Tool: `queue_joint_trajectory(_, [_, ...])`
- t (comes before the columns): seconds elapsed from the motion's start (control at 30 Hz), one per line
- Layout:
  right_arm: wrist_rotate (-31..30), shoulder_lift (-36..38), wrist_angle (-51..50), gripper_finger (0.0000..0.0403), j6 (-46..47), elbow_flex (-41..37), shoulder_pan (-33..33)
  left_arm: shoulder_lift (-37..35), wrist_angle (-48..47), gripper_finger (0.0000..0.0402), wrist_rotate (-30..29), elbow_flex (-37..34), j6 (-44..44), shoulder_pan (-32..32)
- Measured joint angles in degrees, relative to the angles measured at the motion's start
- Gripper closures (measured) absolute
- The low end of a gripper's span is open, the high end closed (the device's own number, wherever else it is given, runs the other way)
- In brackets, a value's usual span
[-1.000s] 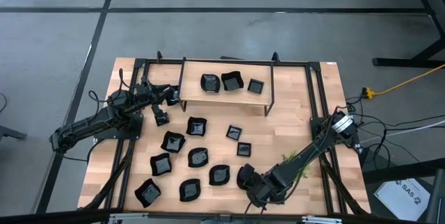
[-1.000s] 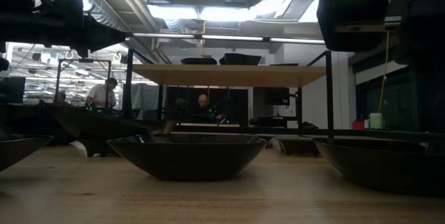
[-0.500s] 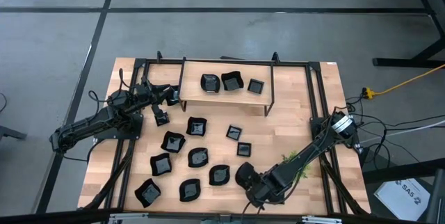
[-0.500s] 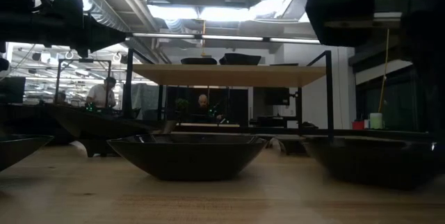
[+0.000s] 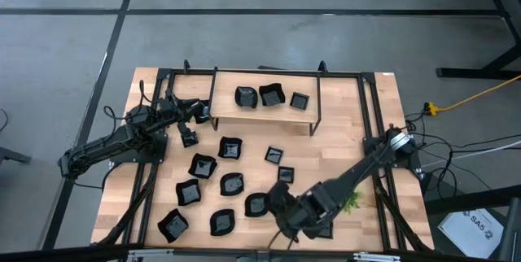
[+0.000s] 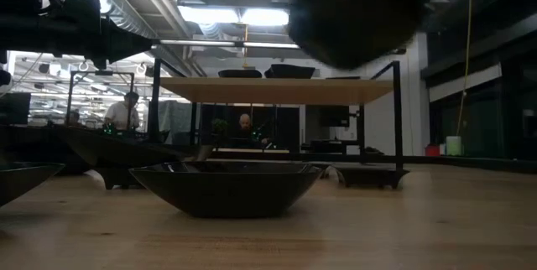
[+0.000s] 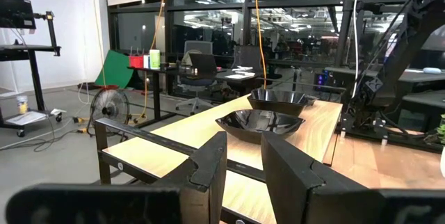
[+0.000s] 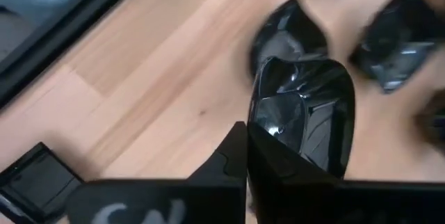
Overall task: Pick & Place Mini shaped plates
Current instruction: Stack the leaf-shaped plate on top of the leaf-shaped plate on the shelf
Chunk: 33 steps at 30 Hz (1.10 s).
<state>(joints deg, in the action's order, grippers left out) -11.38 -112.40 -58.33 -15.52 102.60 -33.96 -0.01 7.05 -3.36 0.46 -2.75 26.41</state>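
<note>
Right gripper point(image 5: 281, 199) at lower centre of high view, clamped shut on black plate point(image 8: 306, 113) lifted off table point(image 5: 342, 144), left gripper point(image 5: 193, 124) at upper left, fingers parted, holding nothing.

"SAS" on floor sheet point(image 5: 482, 228)
</note>
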Motion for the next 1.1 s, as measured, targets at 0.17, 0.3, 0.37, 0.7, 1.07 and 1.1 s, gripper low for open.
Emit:
queue_joint_trajectory(0.17, [-0.71,0.0,-4.15,0.0401,-3.12,7.57,4.31,0.01,0.0,0.0315,-0.01,0.01,0.02,0.0])
queue_joint_trajectory(0.3, [-1.51,0.04,-4.59,0.0401,-2.05,12.13,9.12,0.01,0.0,0.0315,0.0,0.0,0.02,0.0])
queue_joint_trajectory(0.37, [-1.7,0.04,-4.49,0.0401,-0.35,13.91,11.89,0.0,0.0,0.0315,0.0,0.01,-0.01,0.0])
queue_joint_trajectory(0.7, [-2.74,0.09,3.96,0.0402,9.6,15.96,25.1,0.0,0.0,0.0315,0.0,0.0,0.0,0.0])
queue_joint_trajectory(1.07, [-1.87,0.09,-0.63,0.0402,-23.32,15.98,31.58,0.0,-0.02,0.0315,0.0,0.01,-0.03,-0.01])
queue_joint_trajectory(1.1, [-1.88,0.09,-1.88,0.0402,-27.49,15.98,32.17,0.0,0.0,0.0315,0.0,0.01,-0.01,0.0])
